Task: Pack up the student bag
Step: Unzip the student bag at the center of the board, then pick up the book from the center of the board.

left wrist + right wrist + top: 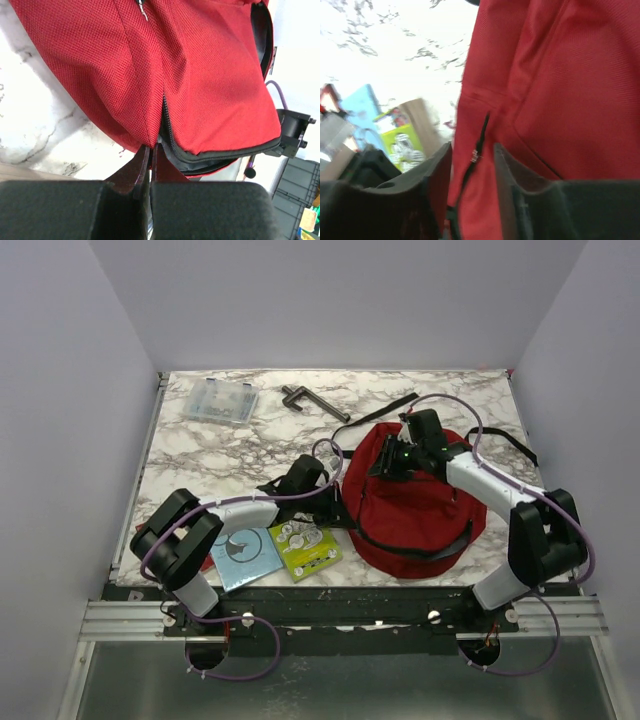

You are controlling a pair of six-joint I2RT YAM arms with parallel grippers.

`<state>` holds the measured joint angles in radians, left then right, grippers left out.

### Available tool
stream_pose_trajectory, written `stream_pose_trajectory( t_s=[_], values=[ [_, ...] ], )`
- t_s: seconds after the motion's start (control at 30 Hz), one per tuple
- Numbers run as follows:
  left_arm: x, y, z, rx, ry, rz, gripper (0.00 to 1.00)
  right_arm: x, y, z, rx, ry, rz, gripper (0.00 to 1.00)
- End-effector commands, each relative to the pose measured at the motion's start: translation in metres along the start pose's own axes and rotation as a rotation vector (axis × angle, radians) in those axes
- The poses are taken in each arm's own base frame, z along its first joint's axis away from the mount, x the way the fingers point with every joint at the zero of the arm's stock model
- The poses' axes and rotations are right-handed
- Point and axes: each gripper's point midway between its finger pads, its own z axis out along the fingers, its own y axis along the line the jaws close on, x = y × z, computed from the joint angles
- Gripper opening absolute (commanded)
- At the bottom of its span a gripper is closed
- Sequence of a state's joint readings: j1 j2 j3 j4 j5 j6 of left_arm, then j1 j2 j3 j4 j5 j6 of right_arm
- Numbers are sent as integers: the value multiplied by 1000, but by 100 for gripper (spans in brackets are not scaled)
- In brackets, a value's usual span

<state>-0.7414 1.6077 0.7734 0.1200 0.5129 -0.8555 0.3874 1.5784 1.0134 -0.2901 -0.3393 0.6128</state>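
Our left gripper (pixel 150 152) clamps the student bag (pixel 200 75) at near right, our right gripper (pixel 472 162) straddles its zipper pull (pixel 477 151), jaws apart; booklets (pixel 303 549) lie outside, so we judge packing barely begun.

My bench (pixel 200 455) is white marble veined with grey, and a black metal rail (pixel 120 618) runs along its near edge. Plain pale lilac walls (pixel 60 390) rise at its left, far and right edges, softly lit. Grey floor (pixel 330 690) shows below.
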Motion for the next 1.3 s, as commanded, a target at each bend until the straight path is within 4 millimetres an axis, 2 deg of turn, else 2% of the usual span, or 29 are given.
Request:
stream_pose_trajectory(
  t_s=[0.0, 0.07, 0.2, 0.27, 0.4, 0.53, 0.67, 0.8, 0.83, 0.9, 0.97, 1.07, 1.13, 1.27],
  values=[
    [-40, -2, 0, 15, -51, -14, 0, 7, -36, -46, 249, 2, -174, 58],
    [-62, 3, 0, 13, -82, -43, 0, 18, -48, -61, 316, 25, -208, 68],
    [-101, 3, -2, 10, -138, -53, 0, 38, -59, -75, 404, 61, -284, 76],
    [-114, 7, -2, -16, -151, -48, 0, 42, -51, -78, 412, 52, -356, 79],
    [-127, 9, -4, -43, -153, -35, 0, 53, -13, -75, 375, 9, -546, 82],
    [-125, 4, -14, -46, -160, -7, 11, 46, -13, -75, 542, -51, -650, 83],
    [-118, 2, -28, -67, -168, 30, 21, 44, 5, -81, 501, -98, -710, 84],
    [-104, 2, -48, -90, -188, 55, 47, 47, 18, -84, 462, -109, -679, 84],
    [-97, 4, -55, -96, -198, 63, 52, 49, 26, -83, 425, -108, -647, 84],
    [-84, 7, -72, -119, -235, 83, 61, 60, 56, -77, 268, -105, -545, 84],
    [-69, 15, -91, -157, -273, 96, 68, 85, 93, -67, 42, -45, -439, 86],
    [-43, 34, -116, -226, -326, 75, 72, 116, 136, -54, -209, 26, -298, 86],
    [-26, 48, -130, -258, -378, 32, 73, 130, 150, -44, -274, 46, -265, 86],
    [1, 87, -143, -326, -479, -86, 70, 149, 150, -15, -255, 142, -236, 82]
  ],
)
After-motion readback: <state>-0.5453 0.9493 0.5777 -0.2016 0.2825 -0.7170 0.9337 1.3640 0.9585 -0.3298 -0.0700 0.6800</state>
